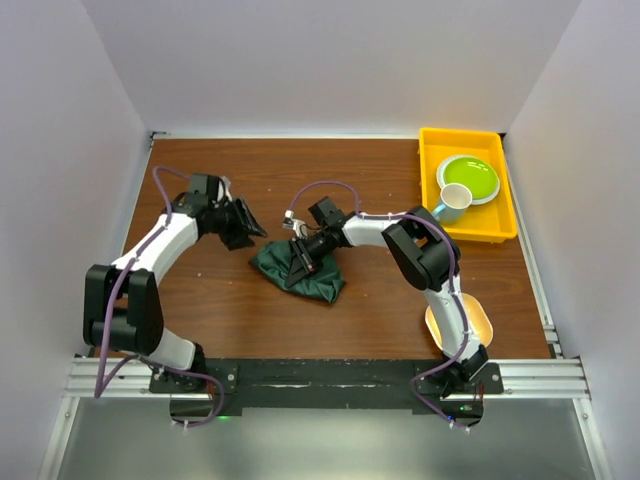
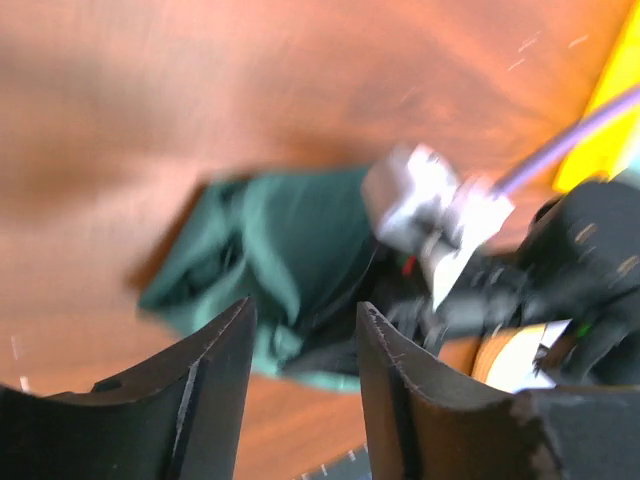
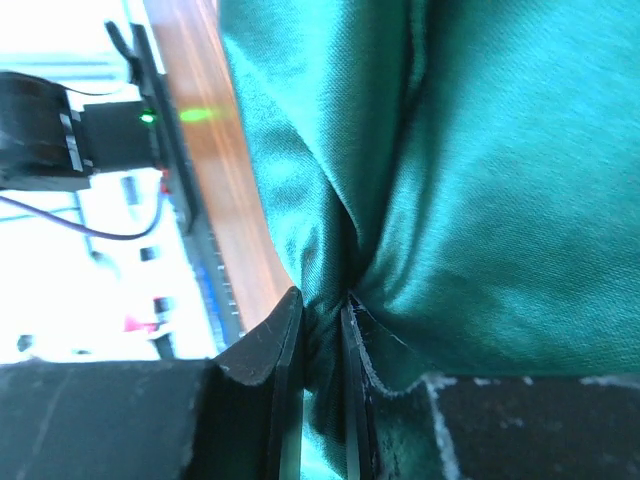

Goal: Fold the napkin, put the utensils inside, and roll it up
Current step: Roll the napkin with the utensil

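The dark green napkin (image 1: 305, 275) lies crumpled in a heap at the middle of the table. My right gripper (image 1: 303, 262) is down on the heap and shut on a pinched fold of the cloth. In the right wrist view that fold sits between the nearly closed jaws of the gripper (image 3: 322, 310), and the napkin (image 3: 480, 170) fills the middle and right of the frame. My left gripper (image 1: 246, 226) is open and empty, just left of the napkin and apart from it. Its blurred wrist view shows the napkin (image 2: 270, 245) beyond the open gripper (image 2: 305, 335). No spoon is in view.
A yellow tray (image 1: 432, 190) at the back right holds a green plate (image 1: 468, 177) and a cup (image 1: 452, 201). A pale round plate (image 1: 477, 325) lies by the right arm's base. White walls close in the table on three sides.
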Controlling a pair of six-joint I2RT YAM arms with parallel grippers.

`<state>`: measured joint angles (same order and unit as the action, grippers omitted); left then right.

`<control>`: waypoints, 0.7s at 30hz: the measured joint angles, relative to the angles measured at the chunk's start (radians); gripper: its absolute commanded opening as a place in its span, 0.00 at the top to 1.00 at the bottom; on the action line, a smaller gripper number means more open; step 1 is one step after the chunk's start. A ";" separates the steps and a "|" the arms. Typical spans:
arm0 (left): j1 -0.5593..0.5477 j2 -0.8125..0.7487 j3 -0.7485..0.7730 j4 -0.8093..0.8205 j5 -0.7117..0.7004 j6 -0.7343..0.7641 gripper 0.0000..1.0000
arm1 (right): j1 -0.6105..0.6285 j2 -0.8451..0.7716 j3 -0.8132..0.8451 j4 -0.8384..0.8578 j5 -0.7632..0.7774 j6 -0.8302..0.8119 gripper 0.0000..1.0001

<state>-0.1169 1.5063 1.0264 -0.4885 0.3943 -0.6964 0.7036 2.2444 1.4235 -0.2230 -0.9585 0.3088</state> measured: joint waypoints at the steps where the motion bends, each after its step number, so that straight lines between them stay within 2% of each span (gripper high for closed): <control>1: -0.011 -0.009 -0.019 -0.025 -0.009 -0.021 0.42 | -0.005 0.008 0.001 0.003 -0.016 0.020 0.94; 2: -0.025 -0.016 -0.042 -0.048 -0.018 -0.042 0.33 | -0.008 0.013 0.002 0.004 -0.027 0.033 0.94; 3: -0.040 -0.022 -0.065 -0.073 -0.023 -0.069 0.31 | -0.010 0.018 0.005 0.003 -0.032 0.045 0.94; 9: -0.131 -0.026 -0.181 -0.134 -0.011 -0.251 0.30 | -0.011 0.023 0.011 0.005 -0.036 0.070 0.94; 18: -0.168 0.021 -0.262 -0.034 0.015 -0.499 0.46 | -0.010 0.021 -0.005 0.041 -0.035 0.095 0.94; 21: -0.168 0.029 -0.285 0.011 0.008 -0.567 0.55 | -0.010 0.019 -0.014 0.058 -0.036 0.102 0.93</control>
<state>-0.2848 1.5349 0.7414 -0.4778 0.4026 -1.2633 0.6933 2.2631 1.4097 -0.1650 -0.9943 0.4110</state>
